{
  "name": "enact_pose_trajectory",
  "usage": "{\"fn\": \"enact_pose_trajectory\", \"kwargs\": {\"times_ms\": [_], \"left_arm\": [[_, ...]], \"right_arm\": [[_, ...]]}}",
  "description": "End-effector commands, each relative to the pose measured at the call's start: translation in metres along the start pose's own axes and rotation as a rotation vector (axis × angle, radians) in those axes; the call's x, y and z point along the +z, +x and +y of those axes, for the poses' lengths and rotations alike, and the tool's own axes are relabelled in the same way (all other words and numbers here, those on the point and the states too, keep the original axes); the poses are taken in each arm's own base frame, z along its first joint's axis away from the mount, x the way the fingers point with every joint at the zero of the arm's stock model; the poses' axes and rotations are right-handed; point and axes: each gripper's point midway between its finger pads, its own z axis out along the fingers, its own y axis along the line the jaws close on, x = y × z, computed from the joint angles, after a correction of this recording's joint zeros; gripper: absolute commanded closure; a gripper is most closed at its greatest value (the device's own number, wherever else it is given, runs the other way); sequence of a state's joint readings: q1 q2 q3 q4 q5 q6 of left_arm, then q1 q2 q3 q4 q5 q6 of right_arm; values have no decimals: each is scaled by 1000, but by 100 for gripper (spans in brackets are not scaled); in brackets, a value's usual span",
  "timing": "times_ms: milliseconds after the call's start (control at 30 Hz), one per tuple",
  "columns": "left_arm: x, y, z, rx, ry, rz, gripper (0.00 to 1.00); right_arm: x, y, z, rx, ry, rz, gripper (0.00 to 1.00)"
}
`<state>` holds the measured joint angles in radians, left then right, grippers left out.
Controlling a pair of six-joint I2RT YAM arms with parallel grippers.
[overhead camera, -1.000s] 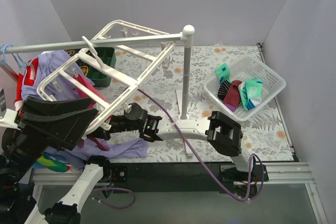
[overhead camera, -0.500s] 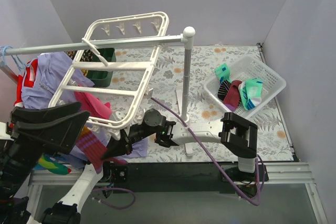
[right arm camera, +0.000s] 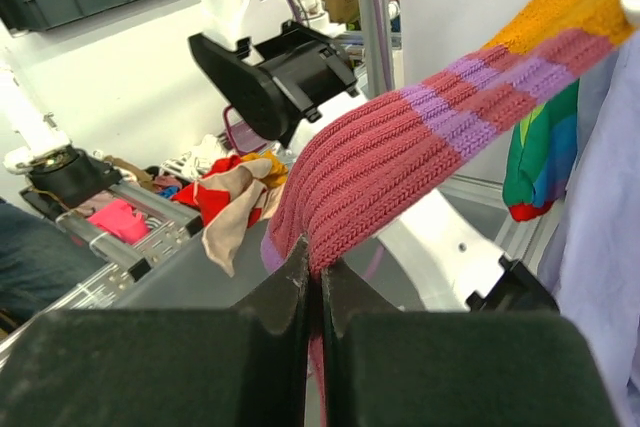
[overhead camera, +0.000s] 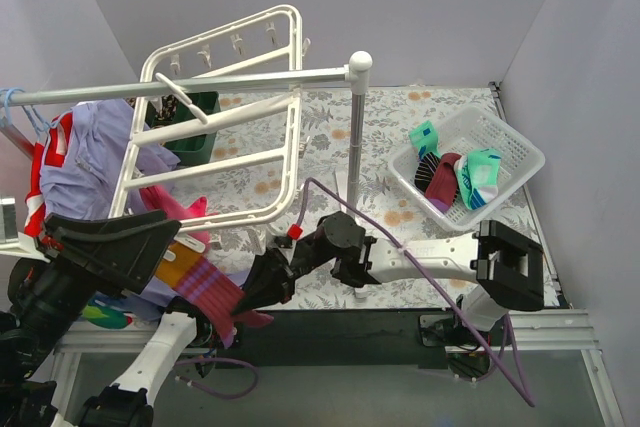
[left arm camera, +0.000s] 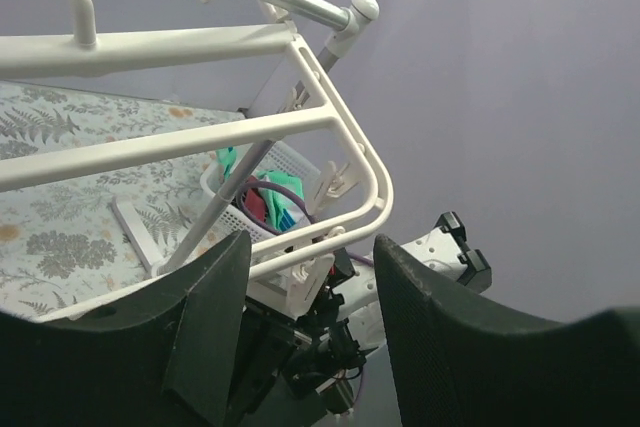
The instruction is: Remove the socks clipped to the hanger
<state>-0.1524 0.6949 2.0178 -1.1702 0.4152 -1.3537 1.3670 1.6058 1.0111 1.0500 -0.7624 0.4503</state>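
Fern-print desk (overhead camera: 400,117), hanger (overhead camera: 296,67) hung from the rail (overhead camera: 250,79) over its 9 o'clock side. Right claw (right arm camera: 318,265) pinched tight on the maroon end of the striped sock (right arm camera: 420,137); sock's long axis runs 8-to-2 o'clock in the wrist view, orange end uppermost. Top view doesn't resolve that pinch. Left claw (left arm camera: 310,247) is part open, holding nothing.
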Motion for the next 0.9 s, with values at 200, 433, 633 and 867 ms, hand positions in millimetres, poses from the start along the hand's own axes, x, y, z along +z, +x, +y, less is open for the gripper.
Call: {"fn": "enact_pose_trajectory", "kwargs": {"times_ms": [200,433,633,867], "left_arm": [[-8,39,10,-134,-65,194,55],[-26,58,13,-252,-78,205,58],[-22,60,38,-244,-172,158,56],[-20,62,60,-342,-280,99,54]], "right_arm": [[-21,-37,32,-70,-12,-65,97],[-31,-49,28,-80,24,-76,96],[-42,-64,29,-100,54,-88,97],[-55,-79,30,-149,101,-106,96]]}}
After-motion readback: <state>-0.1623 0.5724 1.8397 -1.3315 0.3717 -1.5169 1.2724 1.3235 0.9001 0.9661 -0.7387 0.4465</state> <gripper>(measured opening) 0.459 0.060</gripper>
